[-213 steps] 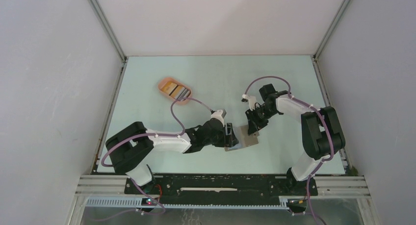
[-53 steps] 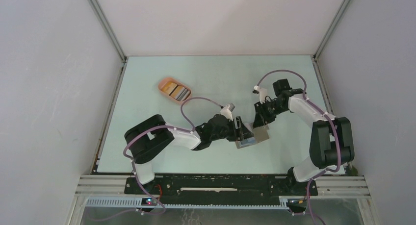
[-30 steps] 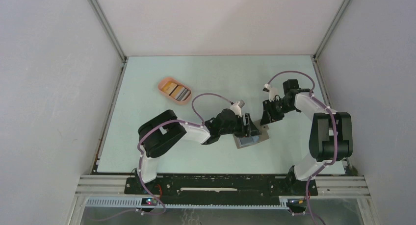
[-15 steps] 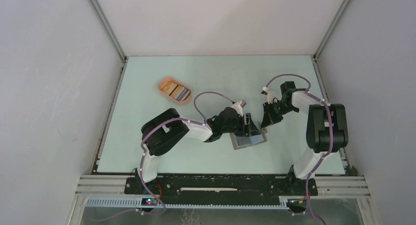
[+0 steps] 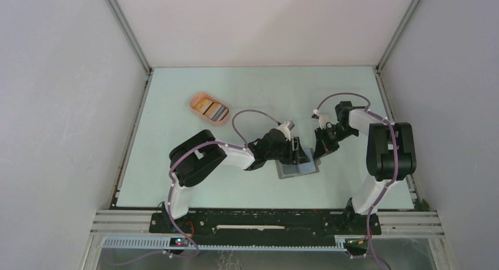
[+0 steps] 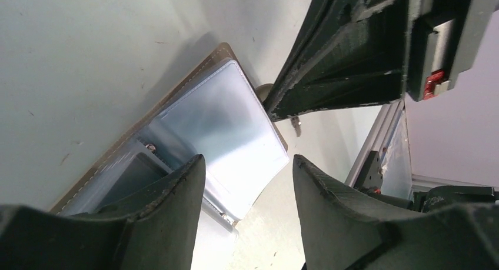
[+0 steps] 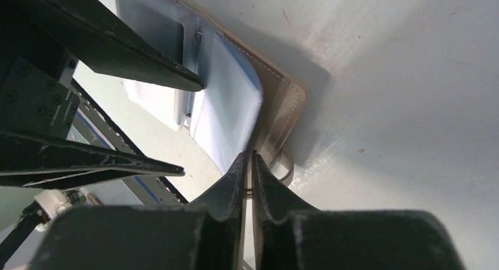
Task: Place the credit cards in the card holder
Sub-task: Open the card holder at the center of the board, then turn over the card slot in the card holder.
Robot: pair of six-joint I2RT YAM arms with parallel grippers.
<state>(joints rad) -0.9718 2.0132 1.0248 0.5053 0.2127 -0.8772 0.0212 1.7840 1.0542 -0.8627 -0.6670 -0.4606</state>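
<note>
The grey card holder (image 5: 299, 169) lies open on the table, with clear blue-grey sleeves inside (image 6: 229, 123). My left gripper (image 5: 296, 151) is open and hovers low over the sleeves (image 6: 247, 159); one of its fingers (image 7: 141, 61) touches the sleeves' edge. My right gripper (image 5: 318, 154) is shut on the holder's far cover edge next to the small tab (image 7: 248, 157). The holder's brown cover rim shows in the right wrist view (image 7: 288, 99). The credit cards (image 5: 212, 109), one yellow-orange and others dark with pale stripes, lie far to the left, away from both grippers.
The cards lie in a peach-orange oval tray (image 5: 200, 99) at the back left. White walls close in the table on three sides. The metal rail (image 5: 265, 220) with both arm bases runs along the near edge.
Both grippers and the holder have shifted to the right since the earliest frame. Over the last second the holder has opened out flatter, and the right gripper has dropped slightly toward its edge.
</note>
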